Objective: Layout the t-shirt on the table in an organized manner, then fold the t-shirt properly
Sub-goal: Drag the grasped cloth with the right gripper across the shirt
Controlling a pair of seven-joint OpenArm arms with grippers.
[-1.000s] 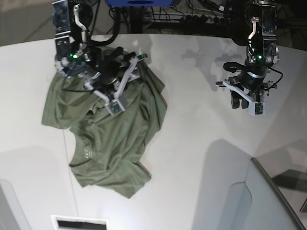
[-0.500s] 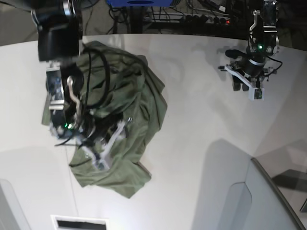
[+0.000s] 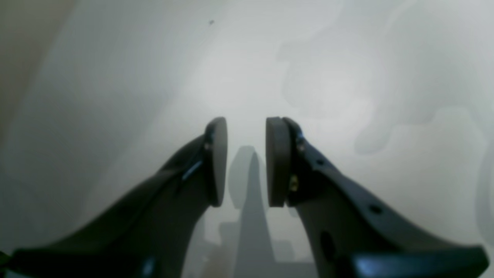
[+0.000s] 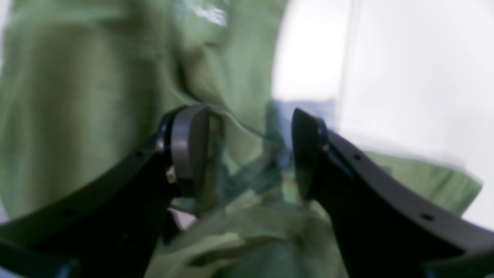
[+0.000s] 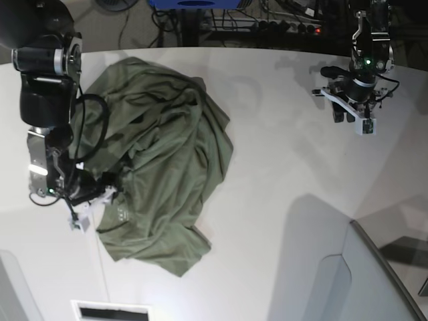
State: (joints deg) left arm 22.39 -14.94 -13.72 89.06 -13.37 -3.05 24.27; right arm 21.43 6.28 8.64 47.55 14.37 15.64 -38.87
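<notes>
Crumpled olive-green t-shirt (image 5: 164, 167) in a loose heap on the left half of the white table (image 5: 281, 174), reaching from the far-left edge area down toward the near-left. Deep folds across the upper part, one hem lobe spread at the near end, collar with a pale printed label low on the left side of the heap.

At that left edge of the cloth, close to the collar, right gripper (image 5: 90, 204), low over the tabletop on an arm coming down from the far-left corner with black cables looped over the fabric. In the right wrist view, right gripper (image 4: 247, 154) with jaws parted and green cloth bunched between and beneath them; left pad (image 4: 189, 146) touching or just beside a fold, other pad (image 4: 305, 150) apart from it. View too blurred to tell whether the cloth is pinched; jaws look released, not clamped.

Well apart, at the far right of the table, left gripper (image 5: 353, 115) hanging above bare white surface, nowhere near the shirt. In the left wrist view, left gripper (image 3: 246, 162) with a narrow gap between the two dark pads (image 3: 217, 162), nothing in the gap, only its own shadow on the table below.

Grey angled panel (image 5: 364, 281) at the near-right corner. Dark tangle of cables (image 5: 267, 17) beyond the far edge.
</notes>
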